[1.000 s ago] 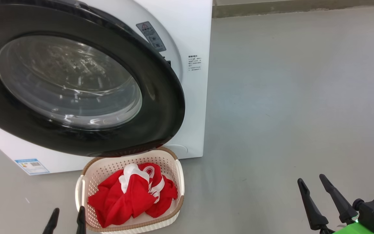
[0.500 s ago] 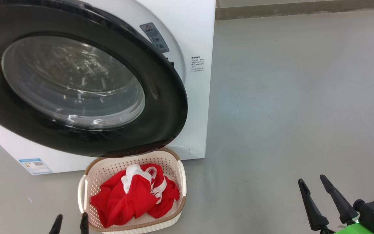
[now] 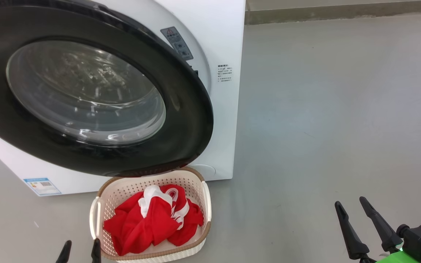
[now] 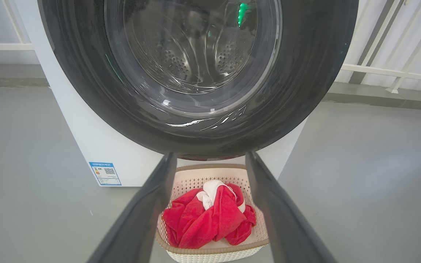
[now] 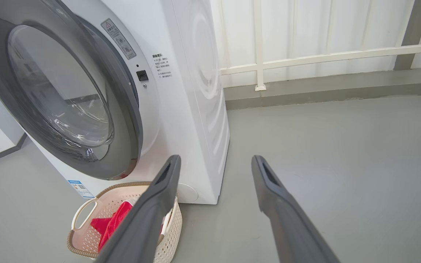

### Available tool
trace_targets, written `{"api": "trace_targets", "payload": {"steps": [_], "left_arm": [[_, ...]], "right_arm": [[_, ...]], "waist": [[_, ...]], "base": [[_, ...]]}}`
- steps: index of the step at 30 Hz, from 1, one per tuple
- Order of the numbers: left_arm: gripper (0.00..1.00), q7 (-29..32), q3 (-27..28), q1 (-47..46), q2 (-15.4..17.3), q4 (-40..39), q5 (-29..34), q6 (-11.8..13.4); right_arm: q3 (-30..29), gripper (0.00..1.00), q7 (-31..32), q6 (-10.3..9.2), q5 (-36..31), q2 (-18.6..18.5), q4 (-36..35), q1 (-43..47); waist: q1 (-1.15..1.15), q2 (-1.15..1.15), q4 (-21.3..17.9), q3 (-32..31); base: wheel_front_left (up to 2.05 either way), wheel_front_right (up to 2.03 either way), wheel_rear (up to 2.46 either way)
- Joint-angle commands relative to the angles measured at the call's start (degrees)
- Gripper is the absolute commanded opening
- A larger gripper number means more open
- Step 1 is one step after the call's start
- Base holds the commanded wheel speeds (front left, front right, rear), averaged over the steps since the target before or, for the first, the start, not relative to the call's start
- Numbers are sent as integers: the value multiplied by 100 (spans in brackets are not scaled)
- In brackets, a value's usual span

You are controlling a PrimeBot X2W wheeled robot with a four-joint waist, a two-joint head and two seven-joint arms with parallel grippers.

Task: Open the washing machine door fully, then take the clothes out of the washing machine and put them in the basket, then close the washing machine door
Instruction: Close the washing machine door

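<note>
Before the washing machine (image 3: 228,120), on the floor (image 3: 323,128) close against its front: the basket (image 3: 137,187), one, set below the washing machine door (image 3: 186,120), probably so that a load lifted out drops straight in.
Contents: the clothes (image 3: 148,223), red with white trim, heaped inside the rim.
Door: ajar, latch edge standing off the front; closing judged outstanding.
Drum (image 4: 174,64), behind the glass: no red seen.
Left jaws: apart, empty, low before the machine's front.
Right jaws: apart, empty, out past the machine's latch-side corner.

Smooth grey floor (image 3: 323,109). Bears the white washer (image 3: 225,120) at the left and, just before its front, the small cream basket (image 3: 122,190), standing upright.
</note>
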Motion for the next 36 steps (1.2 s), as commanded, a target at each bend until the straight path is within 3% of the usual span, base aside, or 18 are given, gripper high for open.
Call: {"api": "trace_targets", "payload": {"steps": [1, 9, 10, 11, 13, 14, 21, 36], "left_arm": [[100, -70, 172, -79, 25, -162, 44, -31], [100, -70, 76, -101, 27, -194, 76, -31], [100, -70, 56, -96, 26, -203, 79, -31], [100, -70, 38, -91, 25, -207, 83, -31], [100, -70, 15, -89, 22, -219, 82, -31], [100, -70, -3, -93, 21, -224, 82, -31], [100, -70, -79, -196, 12, -253, -41, -31], [100, -70, -492, -545, 10, -287, -373, 25]], "right_arm": [[64, 100, -37, 28, -32, -95, -135, 12], [132, 100, -37, 28, -15, -85, -135, -32], [152, 78, -37, 28, -4, -83, -138, -54], [173, 49, -37, 28, 7, -85, -142, -77], [225, 8, -37, 28, 22, -93, -144, -132], [255, 0, -37, 28, 27, -100, -142, -165], [547, 0, -37, 28, 85, -165, -86, -570], [1178, 0, -37, 28, 350, -107, 280, -2290]], "waist": [[0, 0, 8, 2], [0, 0, 145, 17], [0, 0, 174, 22], [0, 0, 213, 29], [0, 0, 295, 47], [0, 0, 343, 59], [0, 0, 771, 176], [0, 0, 1521, 612]], "base": [[0, 0, 0], [0, 0, 0], [0, 0, 0], [0, 0, 0], [0, 0, 0], [0, 0, 0], [0, 0, 0], [0, 0, 0]]}}
